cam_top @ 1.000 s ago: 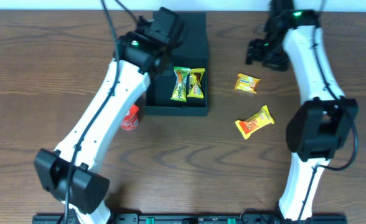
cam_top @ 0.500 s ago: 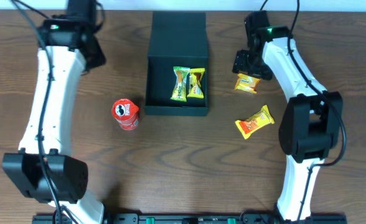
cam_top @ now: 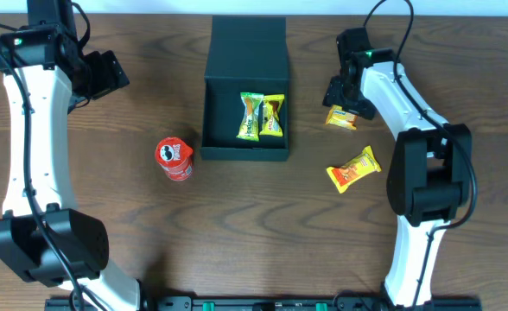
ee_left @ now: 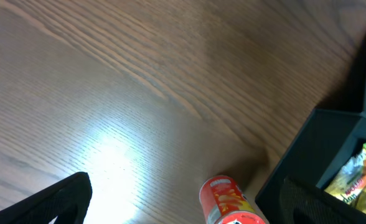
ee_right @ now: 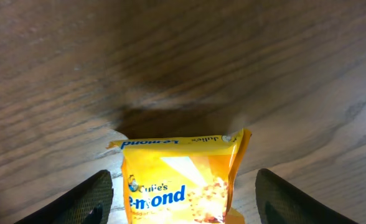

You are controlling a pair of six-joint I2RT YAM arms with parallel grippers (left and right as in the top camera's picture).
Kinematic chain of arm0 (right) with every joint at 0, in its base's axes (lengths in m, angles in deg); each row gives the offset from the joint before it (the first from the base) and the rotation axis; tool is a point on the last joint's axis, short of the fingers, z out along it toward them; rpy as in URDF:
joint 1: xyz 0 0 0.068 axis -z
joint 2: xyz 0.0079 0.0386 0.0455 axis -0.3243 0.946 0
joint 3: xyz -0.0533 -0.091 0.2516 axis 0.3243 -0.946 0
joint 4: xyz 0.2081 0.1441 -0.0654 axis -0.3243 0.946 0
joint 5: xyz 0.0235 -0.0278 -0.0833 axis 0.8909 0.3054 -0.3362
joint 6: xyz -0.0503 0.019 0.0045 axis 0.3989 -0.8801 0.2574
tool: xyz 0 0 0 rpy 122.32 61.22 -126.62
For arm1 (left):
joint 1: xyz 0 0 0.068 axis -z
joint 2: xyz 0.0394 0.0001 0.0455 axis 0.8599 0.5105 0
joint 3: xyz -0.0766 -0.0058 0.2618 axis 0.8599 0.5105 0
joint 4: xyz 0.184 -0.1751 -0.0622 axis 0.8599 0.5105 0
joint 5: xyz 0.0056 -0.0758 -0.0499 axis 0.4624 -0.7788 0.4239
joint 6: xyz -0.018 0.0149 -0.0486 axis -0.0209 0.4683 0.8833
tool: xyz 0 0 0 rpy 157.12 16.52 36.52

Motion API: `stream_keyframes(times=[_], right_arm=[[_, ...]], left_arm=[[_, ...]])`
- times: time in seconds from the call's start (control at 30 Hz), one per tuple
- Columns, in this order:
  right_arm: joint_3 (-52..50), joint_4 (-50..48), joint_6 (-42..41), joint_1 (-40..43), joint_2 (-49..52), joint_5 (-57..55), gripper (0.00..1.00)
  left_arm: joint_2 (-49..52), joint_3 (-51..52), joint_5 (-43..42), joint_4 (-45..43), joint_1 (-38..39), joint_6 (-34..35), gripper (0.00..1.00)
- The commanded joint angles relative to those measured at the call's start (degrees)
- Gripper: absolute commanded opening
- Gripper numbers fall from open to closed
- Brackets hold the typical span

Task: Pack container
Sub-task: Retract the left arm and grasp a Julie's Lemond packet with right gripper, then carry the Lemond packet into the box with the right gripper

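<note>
Right pincer [ee_right: 184, 202], spread, hangs over a yellow snack packet [ee_right: 180, 180] on the worktop [ee_right: 189, 56]; left pincer [cam_top: 114, 73], also spread, hovers well left of the open container [cam_top: 249, 47].

Red snack can [cam_top: 174, 159], small yellow packet [cam_top: 341, 117] and larger orange-yellow packet [cam_top: 353, 169] on brown wooden table [cam_top: 254, 233].

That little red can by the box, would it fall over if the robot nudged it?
Probably tips easily: the red can stands upright, seemingly taller than wide. Once down, its round body would likely roll. It looks rigid, not squashy.
</note>
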Motion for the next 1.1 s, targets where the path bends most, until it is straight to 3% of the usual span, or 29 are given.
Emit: stream_keyframes(times=[0.0,0.17,0.43,0.5,0.57,0.63,0.9,1.07], right_arm=[[-2.12,-0.79,-2.03,-0.35,0.13,-1.4,0.75],[-4.37,-2.36,-2.45,-0.83,0.13,-1.42,0.77],[-7.08,-5.88,-2.25,-1.51,0.13,-1.42,0.69],[-7.1,-6.32,-1.95,-1.51,0.13,-1.66,0.6],[-7.1,-6.49,-1.92,-1.53,0.13,-2.97,0.42],[-7.1,-6.64,-1.7,-1.51,0.13,-4.26,0.38],[-6.12,-4.59,-0.66,-1.7,0.11,-4.37,0.38],[0.11,-0.02,2.95,-3.56,0.11,-5.33,0.38]], left_arm=[[0.0,-0.04,-1.46,0.37,-0.17,-1.88,0.98],[0.0,-0.07,-1.53,0.5,-0.17,-2.32,0.97],[0.0,-0.04,-1.49,1.42,-0.17,-3.19,0.96],[0.0,-0.07,-1.51,1.92,-0.2,-3.3,0.96],[0.0,-0.07,-1.75,1.9,-0.2,-3.78,0.96],[0.0,-0.07,-2.54,1.68,-0.2,-4.31,0.95],[0.0,-0.07,-2.51,1.4,-0.22,-4.42,0.95],[0.0,-0.07,-0.9,0.68,-1.4,-2.19,0.95]])
